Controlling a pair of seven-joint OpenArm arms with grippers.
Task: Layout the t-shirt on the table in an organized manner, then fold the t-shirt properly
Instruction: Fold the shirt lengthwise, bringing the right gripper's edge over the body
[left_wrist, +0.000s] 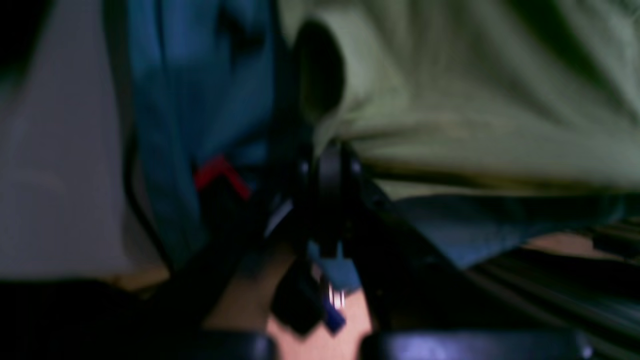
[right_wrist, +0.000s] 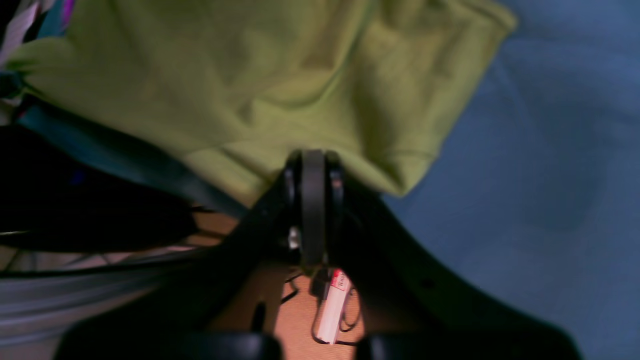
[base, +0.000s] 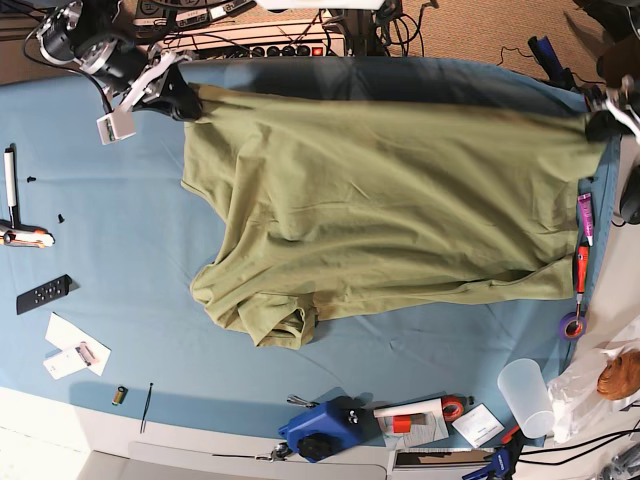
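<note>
Both tools pinching t-shirt (base: 390, 200) hem corners: right tool (base: 190, 108) upper left, left tool (base: 598, 125) upper right; I see shirt spread across table (base: 110, 300).

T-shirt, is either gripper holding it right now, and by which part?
Both are. The right gripper and the left gripper are each shut on the t-shirt, pinching its edge at opposite far corners, cloth stretched between them over the table.

Black gripper (right_wrist: 313, 165) with rounded jaws; silver arm (base: 95, 45) trailing black cables.
</note>
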